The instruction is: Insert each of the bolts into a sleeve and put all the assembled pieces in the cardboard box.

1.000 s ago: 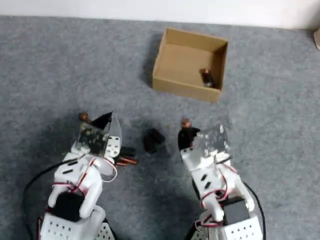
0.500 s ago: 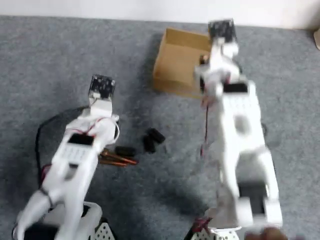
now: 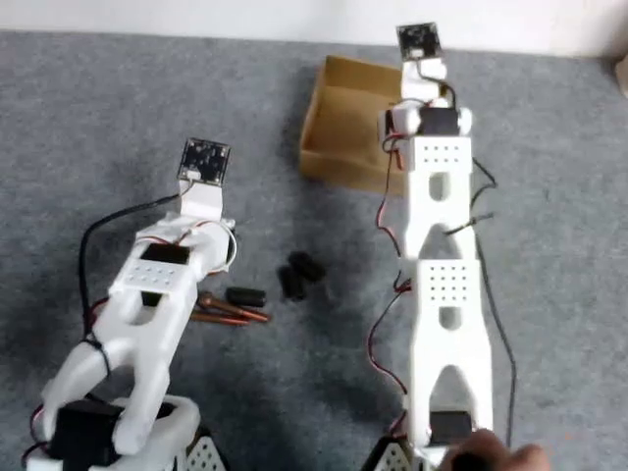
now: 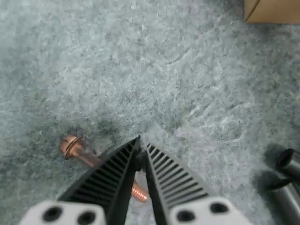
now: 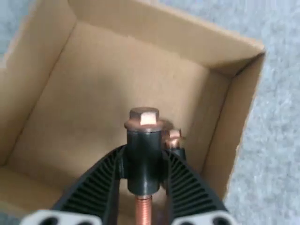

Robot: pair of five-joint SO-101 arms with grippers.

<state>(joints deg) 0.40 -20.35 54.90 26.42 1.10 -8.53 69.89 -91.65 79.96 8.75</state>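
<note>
At upper right of the high view, over the cardboard box (image 3: 339,128): pinches sleeved bolt (image 5: 143,136) in right gripper (image 5: 144,157), apparently for release beside finished piece (image 5: 174,137). Left of centre: poises left gripper (image 4: 140,145), fingers (image 4: 112,173) pressed together, above loose bolt (image 4: 71,146) on carpet (image 4: 187,70), likely ahead of pickup.

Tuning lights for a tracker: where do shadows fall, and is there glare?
High view: soft shadow on the carpet beside the cardboard box. Left wrist view: dark shadow by the loose bolt. Right wrist view: faint sheen atop the held sleeved bolt.
</note>
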